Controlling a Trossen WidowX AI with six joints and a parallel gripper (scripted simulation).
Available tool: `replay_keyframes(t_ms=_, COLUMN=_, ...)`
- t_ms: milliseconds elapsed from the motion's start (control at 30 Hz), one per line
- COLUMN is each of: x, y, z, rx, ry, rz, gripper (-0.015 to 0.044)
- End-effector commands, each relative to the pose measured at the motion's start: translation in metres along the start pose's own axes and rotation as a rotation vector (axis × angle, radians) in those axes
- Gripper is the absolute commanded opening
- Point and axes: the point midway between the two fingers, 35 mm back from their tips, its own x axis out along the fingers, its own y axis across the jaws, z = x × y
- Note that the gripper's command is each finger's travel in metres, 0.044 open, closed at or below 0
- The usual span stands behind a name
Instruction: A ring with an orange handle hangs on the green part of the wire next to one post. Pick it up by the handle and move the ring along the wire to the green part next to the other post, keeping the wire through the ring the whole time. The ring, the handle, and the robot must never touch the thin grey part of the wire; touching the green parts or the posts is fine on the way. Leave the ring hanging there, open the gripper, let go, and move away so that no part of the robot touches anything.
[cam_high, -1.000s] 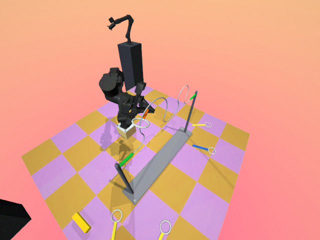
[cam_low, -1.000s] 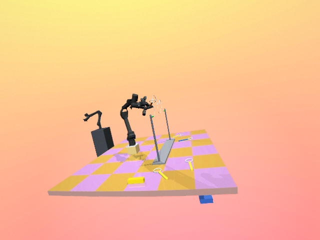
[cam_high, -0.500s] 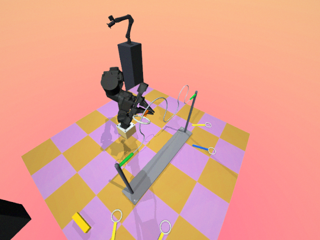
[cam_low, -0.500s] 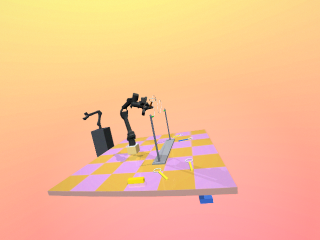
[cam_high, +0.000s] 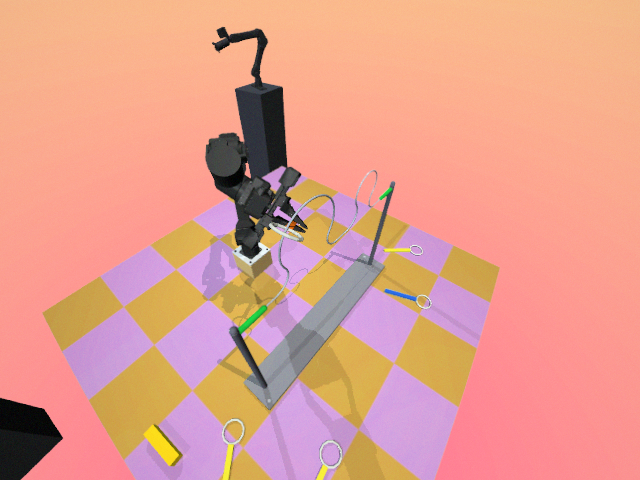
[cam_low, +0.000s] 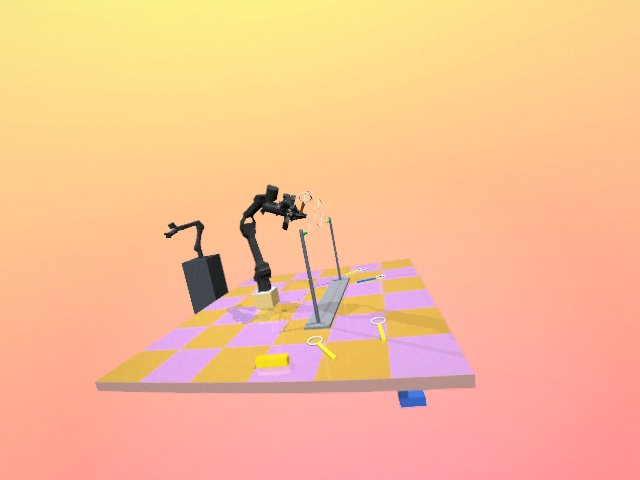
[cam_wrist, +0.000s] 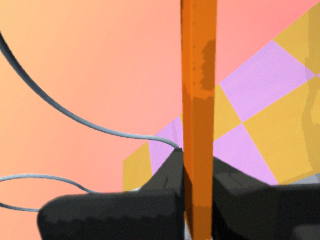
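Observation:
The white ring (cam_high: 295, 238) (cam_low: 305, 202) is around the rising stretch of the grey wire (cam_high: 324, 195) (cam_wrist: 75, 118), on the near-post side of its first hump. Whether they touch is too small to tell. My gripper (cam_high: 303, 228) (cam_low: 303, 215) (cam_wrist: 186, 154) is shut on the orange handle (cam_high: 293, 225) (cam_low: 302, 207) (cam_wrist: 200, 125), below the ring in the exterior view. One green part (cam_high: 253, 318) (cam_low: 305, 233) is at the near post (cam_high: 249, 359) (cam_low: 310, 279), the other (cam_high: 386, 193) (cam_low: 328, 221) at the far post (cam_high: 381, 222) (cam_low: 334, 248). The wrist view does not show the ring.
The wire curves down and up again toward the far post. A grey base (cam_high: 315, 330) (cam_low: 330, 304) joins the posts. Several loose rings with yellow or blue handles and a yellow block (cam_high: 162, 444) (cam_low: 272, 360) lie on the table. Another arm (cam_high: 261, 46) stands behind on a dark pedestal (cam_high: 261, 129).

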Motion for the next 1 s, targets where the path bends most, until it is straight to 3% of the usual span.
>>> replay_keyframes(t_ms=0, x=-0.001, y=0.001, z=0.002, rx=-0.051, ry=-0.011, rz=-0.027, gripper=-0.015)
replay_keyframes(t_ms=967, x=-0.001, y=-0.01, z=0.004, rx=-0.362, ry=-0.052, rz=-0.221, gripper=-0.015)
